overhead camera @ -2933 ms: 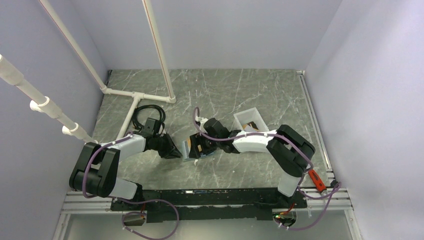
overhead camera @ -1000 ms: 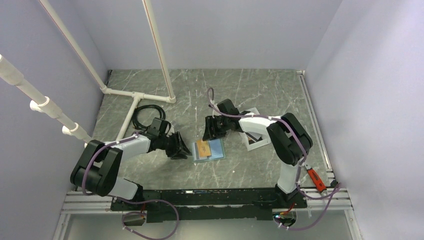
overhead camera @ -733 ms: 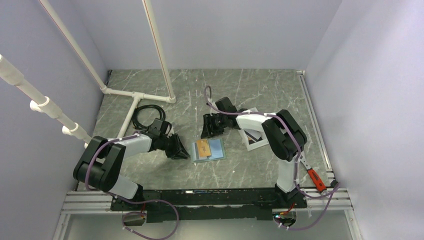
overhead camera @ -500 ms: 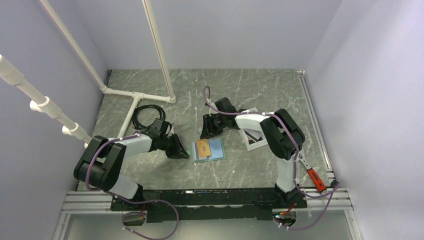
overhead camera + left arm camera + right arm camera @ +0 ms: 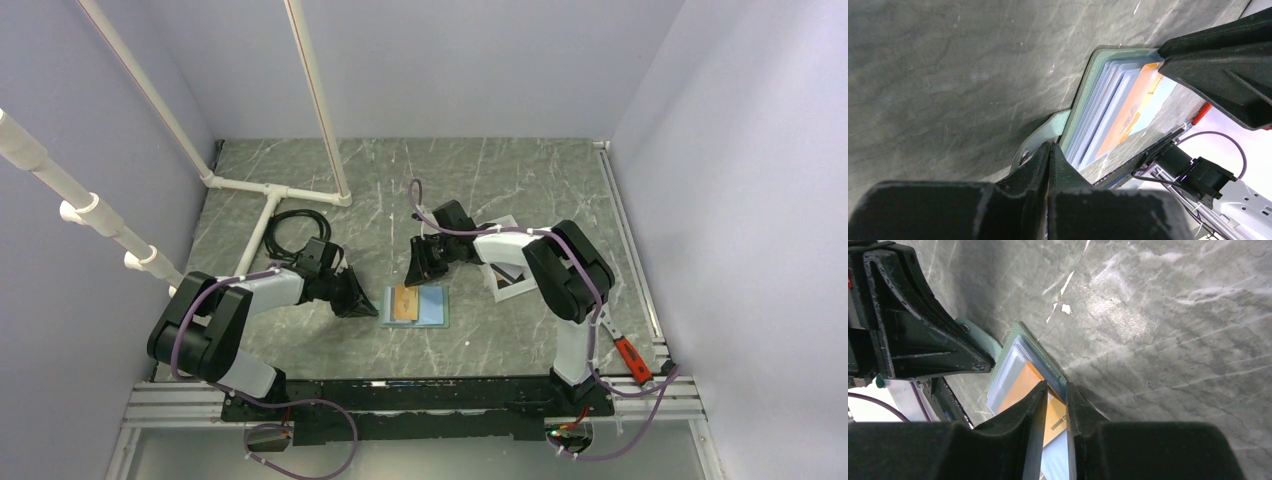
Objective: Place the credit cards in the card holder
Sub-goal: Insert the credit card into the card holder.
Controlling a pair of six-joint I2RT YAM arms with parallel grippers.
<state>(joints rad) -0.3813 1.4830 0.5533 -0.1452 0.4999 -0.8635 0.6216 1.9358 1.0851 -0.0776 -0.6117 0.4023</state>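
Note:
The card holder (image 5: 433,306) lies open on the table, light blue inside with a sage-green rim (image 5: 1087,95). An orange credit card (image 5: 405,303) sits in its left half, also seen close up (image 5: 1020,386) (image 5: 1131,107). My left gripper (image 5: 373,303) lies low at the holder's left edge, shut, with its tips (image 5: 1049,146) closed at the snap tab. My right gripper (image 5: 419,277) is at the holder's far edge. Its fingers stand a narrow gap apart (image 5: 1057,389) over the rim and the card's end, with nothing gripped.
A white open-topped tray lies under the right arm. A black cable coil (image 5: 296,228) and white pipes (image 5: 275,190) lie at the back left. An orange-handled tool (image 5: 628,358) rests near the right front rail.
The left jaws have closed at the holder's tab. The right jaws narrowed and came down to its far edge. The holder turned from tilted to square.

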